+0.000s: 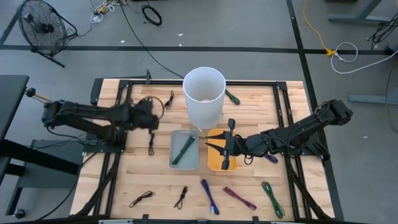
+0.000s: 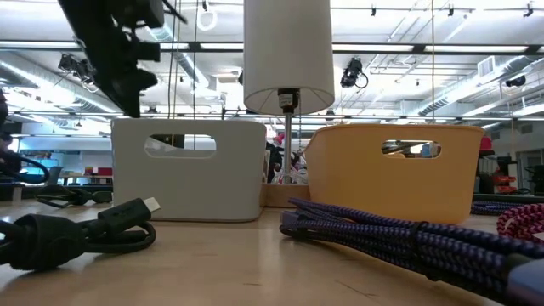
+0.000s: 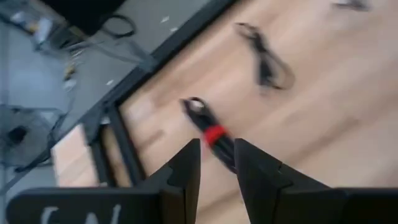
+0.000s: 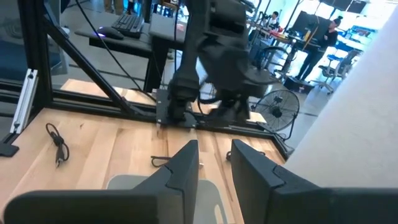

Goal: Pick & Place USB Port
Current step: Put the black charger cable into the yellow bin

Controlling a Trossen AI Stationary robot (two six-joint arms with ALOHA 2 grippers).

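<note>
My left gripper point(image 1: 151, 124) point(image 3: 217, 165) hovers above the table left of the grey bin point(image 1: 176, 155), part open, pointing at a black cable point(image 3: 214, 134) with a red band. In the low view this arm point(image 2: 119, 51) stands higher than the bin tops. My right gripper point(image 1: 214, 147) point(image 4: 214, 165) is open, pointing left over the orange bin point(image 1: 214, 163) point(image 2: 382, 178) and holding nothing. A green cable point(image 1: 185, 149) lies in the grey bin. A tall white cylinder point(image 1: 204, 93) stands just behind both bins. The black cable with the red band point(image 3: 219, 140) lies on the table, not held by my left gripper. The view is blurred and part of the cable is hidden by the fingers.
Loose cables lie along the near side: black ones point(image 1: 142, 199) point(image 1: 181, 198), purple point(image 1: 209, 196), magenta point(image 1: 239, 198), green point(image 1: 272, 199). Another black cable point(image 1: 168, 101) and a green one point(image 1: 232, 96) lie near the far edge. A black frame borders the table.
</note>
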